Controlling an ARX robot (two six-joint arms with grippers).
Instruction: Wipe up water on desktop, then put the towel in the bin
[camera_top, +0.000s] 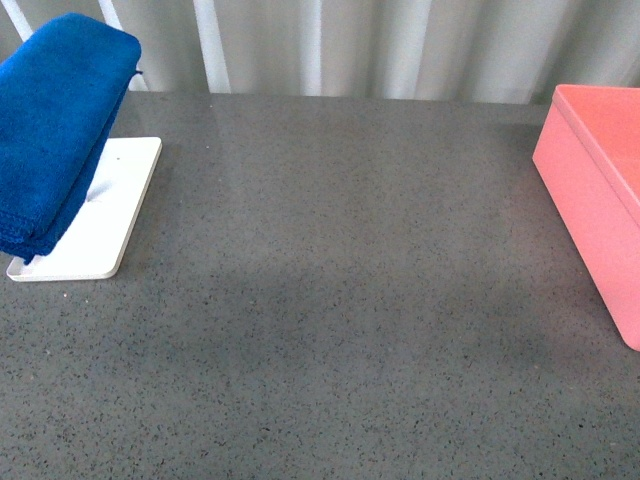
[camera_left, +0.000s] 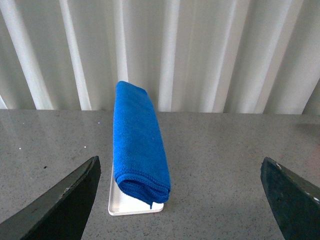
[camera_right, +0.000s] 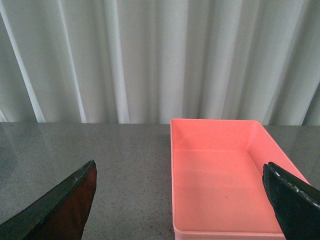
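Observation:
The blue towel lies folded on a white tray at the far left of the grey speckled desktop. The pink bin stands at the right edge. Neither arm shows in the front view. In the left wrist view my left gripper is open, its dark fingers spread wide, with the towel ahead and apart from them. My right gripper is open too and faces the bin, which holds nothing. I cannot make out water on the desktop; only a faint darker patch shows mid-table.
White pleated curtains hang behind the table's far edge. The tray sticks out a little from under the towel's near end.

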